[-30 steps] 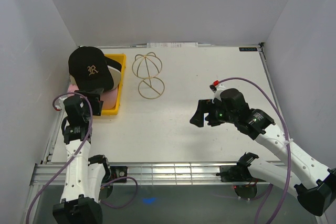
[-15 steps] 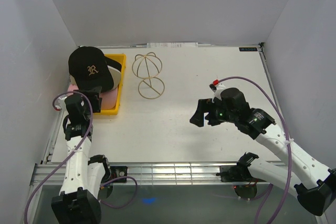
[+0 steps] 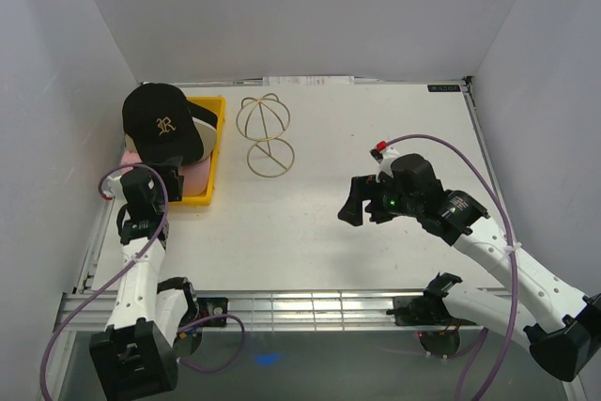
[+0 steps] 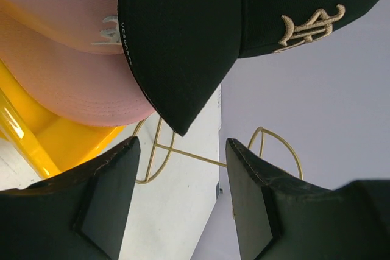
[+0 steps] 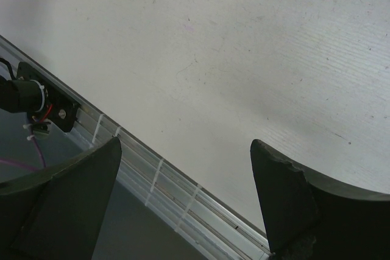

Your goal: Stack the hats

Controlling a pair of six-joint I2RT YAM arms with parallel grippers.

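Your left gripper (image 4: 181, 168) hangs with jaws apart, empty, just under the black cap (image 4: 183, 35), which is piled on the pink cap (image 4: 67, 47) at the yellow tray (image 4: 36, 141). It looks light and floppy, so pinch the stiffer brim (image 4: 177, 89). Your right gripper (image 3: 362, 204) gapes, empty.

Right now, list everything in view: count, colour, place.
black cap: one, black with tan R, atop the pile, far left.
pink cap: one, pink, under the black cap, in the tray.
white fabric edge: one, white, under the black brim, mostly hidden.
tray: one, yellow, far left of the table.
wire stand: one, gold, right of the tray.
table: one, white.
left gripper: one, black, open, empty, near the caps.
right gripper: one, black, open, empty, over the table's right half.
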